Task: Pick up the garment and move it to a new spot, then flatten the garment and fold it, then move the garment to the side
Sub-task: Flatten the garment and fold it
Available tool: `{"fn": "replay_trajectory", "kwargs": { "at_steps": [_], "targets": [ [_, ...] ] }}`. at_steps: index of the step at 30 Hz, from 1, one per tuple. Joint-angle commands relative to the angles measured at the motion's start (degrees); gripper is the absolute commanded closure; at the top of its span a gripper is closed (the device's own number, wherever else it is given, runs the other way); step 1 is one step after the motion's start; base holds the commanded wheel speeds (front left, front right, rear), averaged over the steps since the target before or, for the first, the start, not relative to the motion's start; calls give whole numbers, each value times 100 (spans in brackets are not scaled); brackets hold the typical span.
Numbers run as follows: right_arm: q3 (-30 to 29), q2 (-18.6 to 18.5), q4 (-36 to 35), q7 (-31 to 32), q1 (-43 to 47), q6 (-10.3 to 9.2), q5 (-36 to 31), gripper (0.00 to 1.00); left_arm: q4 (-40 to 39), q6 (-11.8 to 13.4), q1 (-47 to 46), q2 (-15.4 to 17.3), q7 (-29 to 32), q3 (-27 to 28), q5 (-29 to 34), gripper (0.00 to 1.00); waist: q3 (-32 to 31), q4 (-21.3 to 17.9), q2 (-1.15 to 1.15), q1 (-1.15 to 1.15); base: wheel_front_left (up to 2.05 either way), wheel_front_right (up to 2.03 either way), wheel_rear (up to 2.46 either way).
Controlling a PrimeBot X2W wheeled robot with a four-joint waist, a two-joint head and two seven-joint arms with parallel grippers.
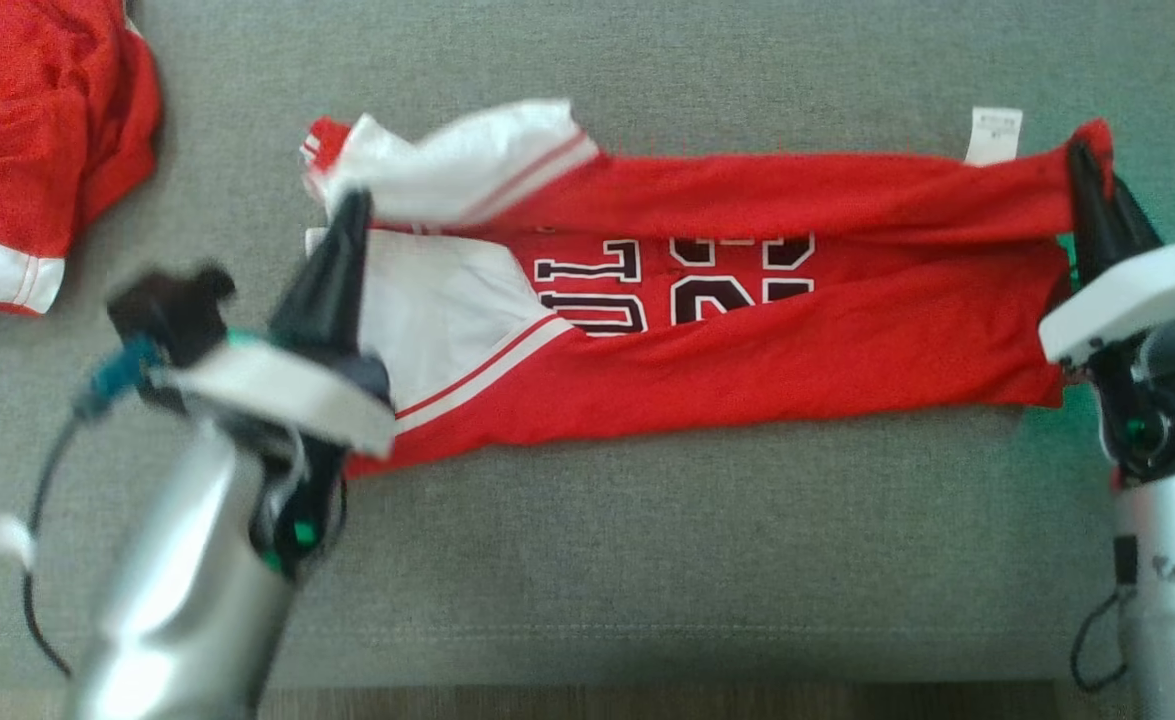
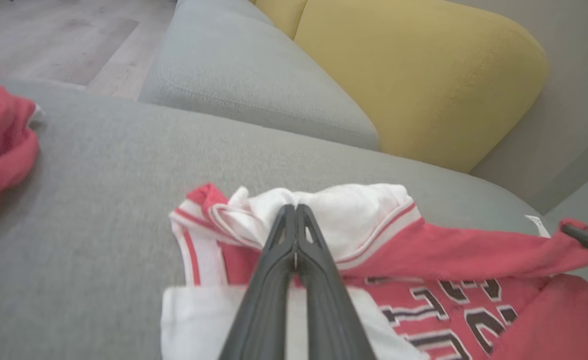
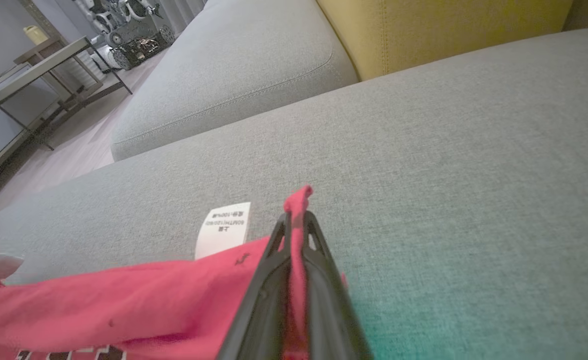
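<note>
The garment (image 1: 747,340) is a red jersey with white sleeves and dark lettering, lying stretched lengthwise across the grey sofa seat (image 1: 587,540), its long edges folded in toward the middle. My left gripper (image 1: 352,200) is shut at the sleeve end, where white cloth bunches around its tips (image 2: 295,207). At the opposite end my right gripper (image 1: 1082,155) is shut on the red hem corner, and a strip of red cloth runs up between its fingers (image 3: 298,215). A white label (image 3: 223,227) sticks out beside that corner.
Another red and white garment (image 1: 37,130) lies crumpled at the far left of the seat. Behind the seat stand a yellow back cushion (image 2: 424,75) and a grey cushion (image 3: 223,75). A low table (image 3: 38,65) stands on the floor beyond. The seat's front edge (image 1: 587,680) runs close to me.
</note>
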Motion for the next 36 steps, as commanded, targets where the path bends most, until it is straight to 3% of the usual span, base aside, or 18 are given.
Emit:
{"fn": "replay_trajectory", "kwargs": {
  "at_steps": [1, 5, 7, 9, 10, 11, 12, 13, 14, 22, 28, 36],
  "targets": [
    [116, -51, -265, -15, 59, -4, -27, 100, -230, 43, 21, 124, -69, 251, 55, 100, -3, -2, 0, 0, 0, 0, 0],
    [205, -49, -482, -107, 297, -4, -202, 100, -502, 130, 678, 60, -70, 286, -2, 100, -22, -14, 0, 0, 0, 0, 0],
    [230, -34, -521, -135, 411, -4, -270, 63, -514, 151, 906, 20, -44, 241, -60, 100, -44, -4, 0, 0, 0, 0, 0],
    [237, -7, -562, -148, 539, -4, -373, 51, -447, 200, 1071, -17, -10, 238, -130, 100, -75, -6, 0, 0, 0, 0, 0],
    [229, 4, -586, -156, 604, -4, -412, 0, -406, 201, 1128, -48, 6, 232, -177, 100, -93, 7, 0, 0, 0, 0, 0],
    [211, 20, -621, -173, 674, -4, -445, 0, -350, 199, 1168, -63, 39, 199, -189, 100, -112, 23, 0, 0, 0, 0, 0],
    [190, 35, -636, -152, 767, -4, -508, 0, -290, 185, 1207, -87, 72, 165, -216, 79, -138, 32, 0, 0, 0, 0, 0],
    [187, 53, -669, -134, 865, -4, -566, 0, -218, 186, 1241, -98, 110, 134, -228, 52, -165, 38, 0, 0, 0, 0, 0],
    [172, 78, -722, -144, 957, -4, -600, 0, -160, 197, 1269, -108, 111, 126, -233, 0, -189, 41, 0, 0, 0, 0, 0],
    [2, 356, -1478, -502, 1675, -4, -976, 0, -213, 473, 1403, -35, -27, 312, 41, 0, -429, 28, 0, 0, 0, 0, 0],
    [-33, 535, -2235, -849, 1938, -4, -1437, 0, -1016, 836, 1514, 76, -66, 845, 590, 0, -635, 31, 0, 0, 0, 0, 0],
    [110, 608, -2791, -993, 2154, -4, -1860, 0, -1833, 1032, 1813, 161, -69, 1369, 1192, 0, -950, 51, 0, 0, 0, 0, 0]
  ]
}}
